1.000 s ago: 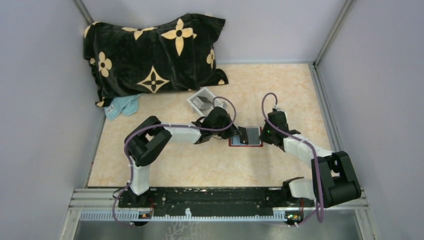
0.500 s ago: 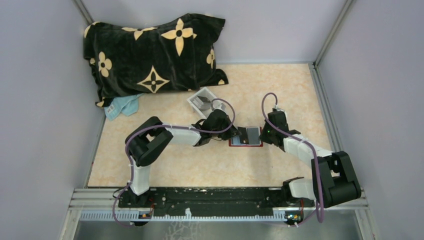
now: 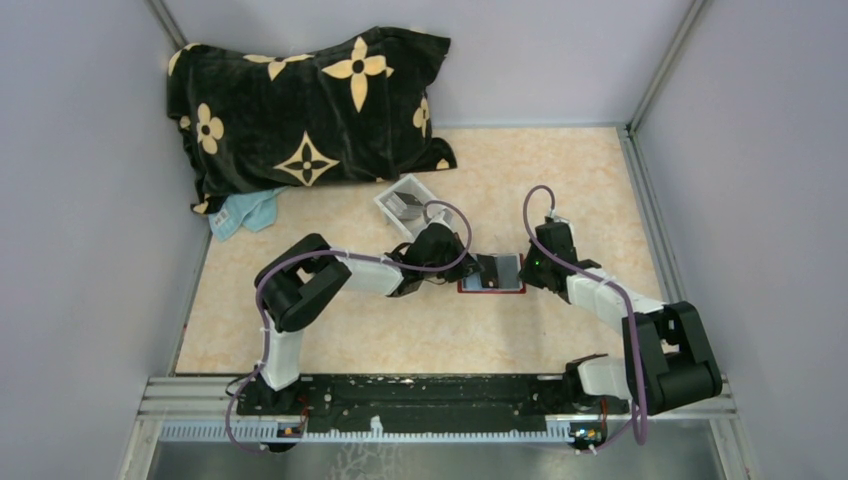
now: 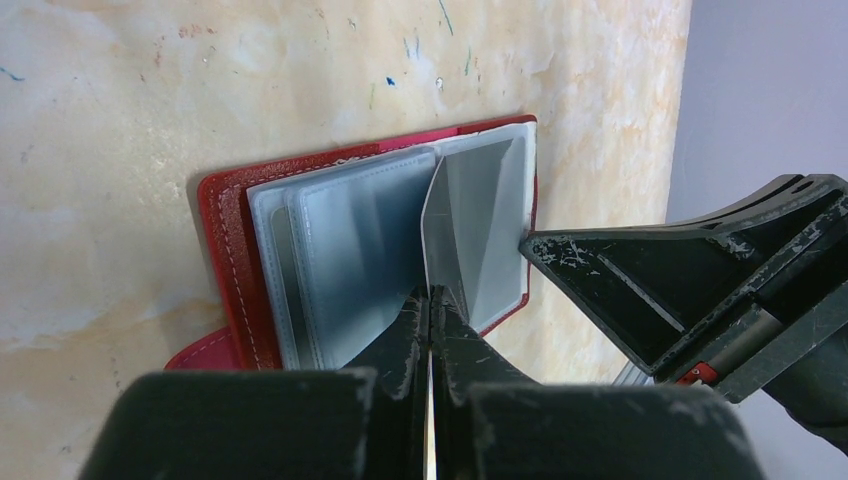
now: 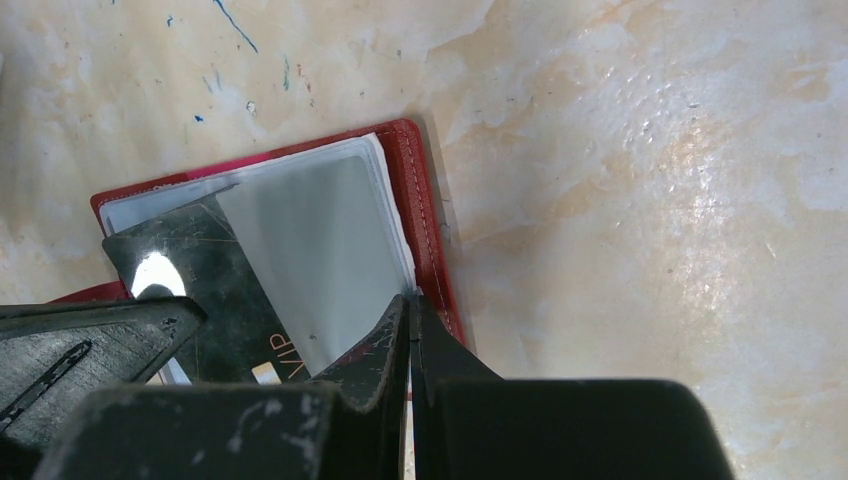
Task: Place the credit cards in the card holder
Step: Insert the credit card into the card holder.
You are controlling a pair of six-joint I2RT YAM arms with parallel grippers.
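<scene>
The card holder (image 5: 428,225), red stitched leather with glossy clear sleeves (image 4: 360,250), lies open in the middle of the table (image 3: 400,335). A dark, shiny credit card (image 5: 215,285) slants over the sleeves, clamped in the left gripper (image 4: 430,300), which reaches in low from 9 o'clock. The right gripper (image 5: 410,300), fingers together, touches the sleeve edge from 3 o'clock.

There was one red card holder (image 5: 425,220) and one dark card (image 5: 215,280) in plain view. One white tray (image 3: 383,204) held greyish items too small to count. There was also one black flowered pillow (image 3: 300,110), one light blue cloth (image 3: 245,212) and one surface (image 3: 560,180). Two arms were present, each with one gripper: the left gripper (image 4: 430,305) and the right gripper (image 5: 410,305).
</scene>
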